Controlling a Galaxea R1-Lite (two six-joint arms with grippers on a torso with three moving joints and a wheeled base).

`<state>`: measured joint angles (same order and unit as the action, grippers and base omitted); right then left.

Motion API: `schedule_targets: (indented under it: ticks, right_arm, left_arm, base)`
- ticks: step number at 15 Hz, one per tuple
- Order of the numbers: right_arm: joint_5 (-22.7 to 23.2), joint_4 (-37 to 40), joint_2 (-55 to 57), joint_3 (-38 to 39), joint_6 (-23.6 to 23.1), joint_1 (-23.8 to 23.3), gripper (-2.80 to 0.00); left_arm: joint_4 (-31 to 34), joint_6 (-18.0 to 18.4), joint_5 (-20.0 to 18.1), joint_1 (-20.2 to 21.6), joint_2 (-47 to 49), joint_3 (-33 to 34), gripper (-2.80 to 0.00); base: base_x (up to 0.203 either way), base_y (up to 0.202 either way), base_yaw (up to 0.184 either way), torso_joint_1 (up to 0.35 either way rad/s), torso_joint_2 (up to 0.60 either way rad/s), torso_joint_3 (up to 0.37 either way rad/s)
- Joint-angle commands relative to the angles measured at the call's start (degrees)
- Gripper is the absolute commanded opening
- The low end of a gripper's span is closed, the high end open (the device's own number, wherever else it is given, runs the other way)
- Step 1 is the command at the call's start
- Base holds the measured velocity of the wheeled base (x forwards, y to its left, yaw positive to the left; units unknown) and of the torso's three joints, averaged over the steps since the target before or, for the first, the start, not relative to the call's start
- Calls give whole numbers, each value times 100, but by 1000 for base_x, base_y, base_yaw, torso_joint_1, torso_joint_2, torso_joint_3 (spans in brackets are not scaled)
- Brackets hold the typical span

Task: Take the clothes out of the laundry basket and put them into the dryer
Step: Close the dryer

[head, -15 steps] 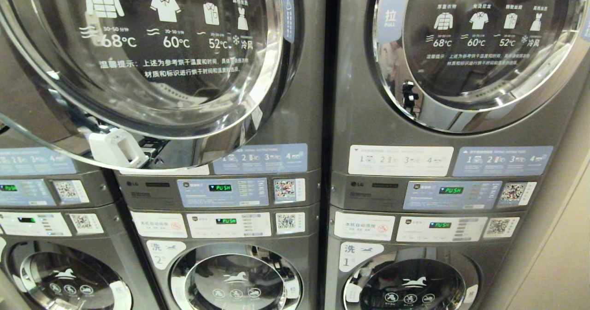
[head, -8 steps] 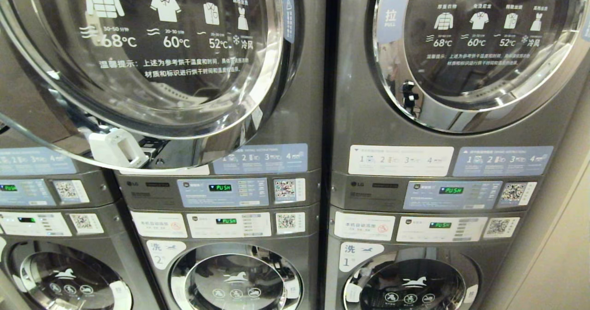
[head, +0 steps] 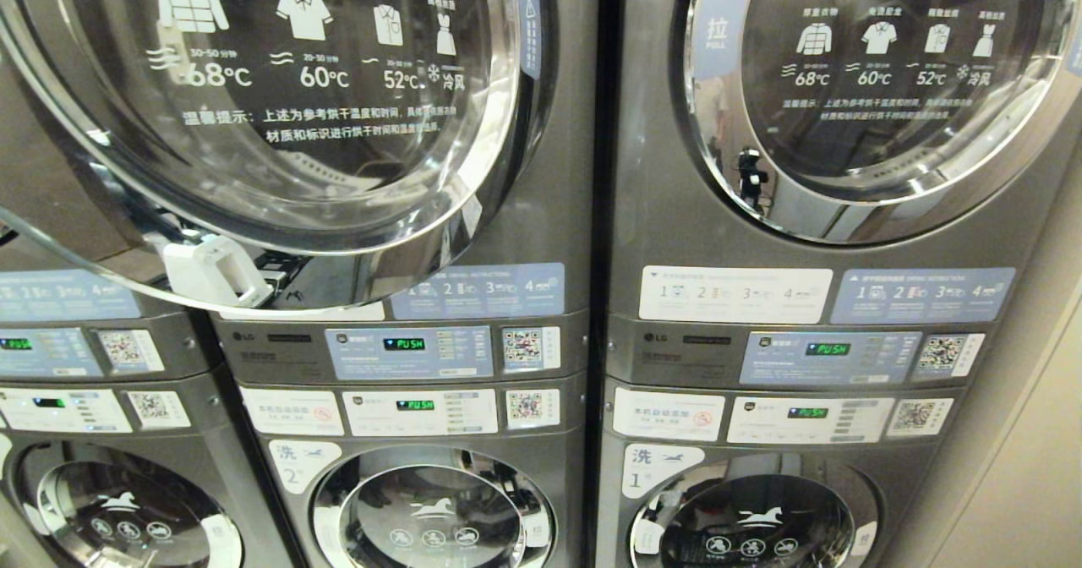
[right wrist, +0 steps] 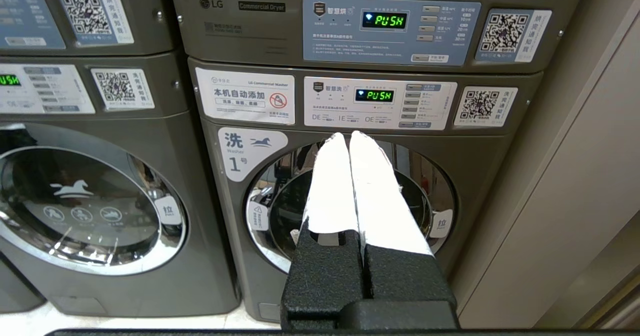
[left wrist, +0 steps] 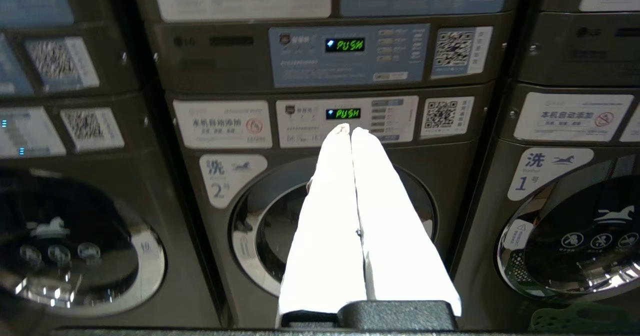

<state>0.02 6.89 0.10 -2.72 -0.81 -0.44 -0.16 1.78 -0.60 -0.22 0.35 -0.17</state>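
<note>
**laundro_lurker:** Both sets of jaws are pressed together with nothing between them. Left gripper [left wrist: 351, 129] points at the number 2 washer [left wrist: 280, 226], right gripper [right wrist: 348, 134] at the number 1 washer [right wrist: 350, 201], neither touching. No clothes anywhere I can see. Only a sliver of green mesh low down, off to the side of the left gripper, probably the laundry basket [left wrist: 575, 318].

**spin_cycle_sam:** So what goes wrong?

**laundro_lurker:** My guess: wrong drum. The grippers face the washers, and the dryer sits above them. The open dryer door [head: 279, 103] also hangs out well above the left gripper, so an arm lifting from below could clip its latch [head: 211, 272]. Beyond that, pale floor [right wrist: 125, 323] under the right gripper and a beige wall [right wrist: 575, 176] just past the last stack.
</note>
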Motion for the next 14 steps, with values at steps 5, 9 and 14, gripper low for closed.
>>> schedule_targets:
  ticks: [5, 9, 14]
  right_arm:
    - [33, 6, -5, -9, -69, 0, -280]
    - [33, 6, -1, -9, -69, 0, -280]
    - [33, 6, -8, -9, -78, -7, -280]
  left_arm:
    - [-273, 180, -1562, -11, 1276, -2346, -280]
    - [-1103, 11, -2096, -34, 4390, -4722, -280]
    - [-1875, 159, -2334, -35, 6325, -6496, -280]
  base:
    - [0, 0, 0, 0, 0, 0]
    - [0, 0, 0, 0, 0, 0]
    - [0, 0, 0, 0, 0, 0]
